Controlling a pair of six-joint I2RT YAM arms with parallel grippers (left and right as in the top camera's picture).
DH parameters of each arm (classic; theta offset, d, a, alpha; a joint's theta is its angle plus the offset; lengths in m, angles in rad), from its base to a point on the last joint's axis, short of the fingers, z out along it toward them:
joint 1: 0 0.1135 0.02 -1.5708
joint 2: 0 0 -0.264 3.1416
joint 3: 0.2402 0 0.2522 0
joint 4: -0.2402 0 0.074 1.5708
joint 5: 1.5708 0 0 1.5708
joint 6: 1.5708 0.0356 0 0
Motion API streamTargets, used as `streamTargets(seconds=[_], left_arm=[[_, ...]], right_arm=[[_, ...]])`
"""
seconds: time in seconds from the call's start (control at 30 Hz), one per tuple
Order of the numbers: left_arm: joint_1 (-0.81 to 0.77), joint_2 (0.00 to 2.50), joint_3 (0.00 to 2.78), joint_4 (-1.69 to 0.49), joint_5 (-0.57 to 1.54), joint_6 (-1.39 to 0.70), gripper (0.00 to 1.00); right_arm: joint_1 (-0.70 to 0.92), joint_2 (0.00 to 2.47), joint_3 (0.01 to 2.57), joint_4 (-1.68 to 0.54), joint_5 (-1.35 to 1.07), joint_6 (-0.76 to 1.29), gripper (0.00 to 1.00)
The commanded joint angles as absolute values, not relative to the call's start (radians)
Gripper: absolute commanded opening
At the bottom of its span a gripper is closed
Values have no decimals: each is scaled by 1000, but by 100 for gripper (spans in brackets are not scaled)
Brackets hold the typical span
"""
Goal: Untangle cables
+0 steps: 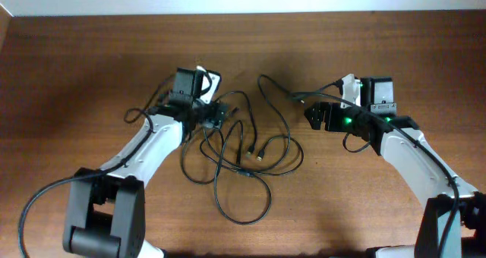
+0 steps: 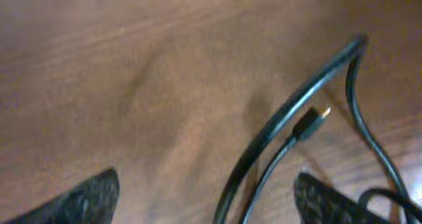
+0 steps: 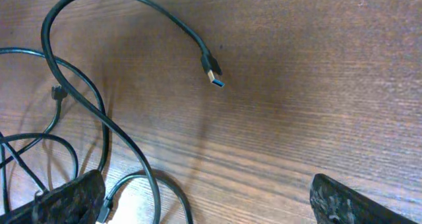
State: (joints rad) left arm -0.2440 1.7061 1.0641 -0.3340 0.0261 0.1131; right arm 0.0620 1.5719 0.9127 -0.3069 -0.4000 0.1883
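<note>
The left pincer [image 1: 216, 114] stands spread. In its blurred wrist view a cord [image 2: 290, 109] with a gold-tipped plug [image 2: 311, 121] runs between its fingers [image 2: 79, 201], seemingly touching neither. The cables [image 1: 243, 155] lie in loose overlapping loops on the desk [image 1: 91, 53], between the two pincers. The right pincer [image 1: 314, 115] is spread too. A blue-tipped plug [image 3: 212, 72] lies ahead of it, with cords passing beside one finger [image 3: 66, 201].

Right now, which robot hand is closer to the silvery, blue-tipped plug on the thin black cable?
Right. The right gripper is just behind that blue-tipped plug, which lies on the table in front of it. The left gripper is over the tangled black cables.
</note>
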Motion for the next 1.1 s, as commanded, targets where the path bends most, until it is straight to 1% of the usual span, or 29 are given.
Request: streamTargets(seconds=[0.0,0.03,0.07,0.13,0.2,0.27,0.3,0.4,0.5,0.53,0.57,0.6,0.63,0.7,0.83,0.87,0.93,0.97,1.07], left_arm=[[-249,1785,1001,-243,99,145,59],[-249,1816,1001,-244,102,144,36],[-249,1837,1001,-258,102,144,0],[-249,1828,1007,-308,101,135,0],[-248,1779,1011,-334,102,57,0],[-248,1686,1011,-373,109,25,0],[-248,1592,1011,-410,109,1,0],[-248,1440,1011,-421,109,-119,0],[-248,1312,1011,-422,109,-313,0],[-248,1284,1011,-436,109,-331,0],[-248,1272,1011,-473,109,-362,0],[-248,1261,1011,-553,108,-447,0],[-248,1262,1011,-659,97,-638,0],[-248,1262,1011,-727,102,-667,0],[-249,1262,1010,-781,144,-662,0],[-249,1262,1010,-792,142,-720,0],[-249,1263,1003,-802,119,-944,0],[-249,1266,995,-802,86,-976,0],[-249,1267,995,-803,81,-972,0]], right_arm=[[59,1568,913,-303,-391,196,99],[59,1568,913,-303,-391,196,98],[59,1568,913,-303,-391,196,98],[59,1568,913,-303,-391,196,98],[59,1568,913,-303,-390,196,98],[59,1568,913,-303,-391,196,98],[59,1568,913,-303,-391,196,99],[59,1568,913,-303,-391,196,98],[59,1568,913,-303,-390,196,98],[59,1568,913,-303,-391,196,98],[59,1568,913,-303,-391,196,98],[59,1568,913,-303,-391,196,99],[59,1568,913,-303,-391,196,98],[59,1568,913,-303,-391,196,99],[59,1568,913,-303,-391,196,99],[59,1568,913,-303,-390,196,98],[59,1568,913,-303,-391,196,98],[59,1568,913,-303,-391,196,98],[59,1568,913,-303,-391,196,98]])
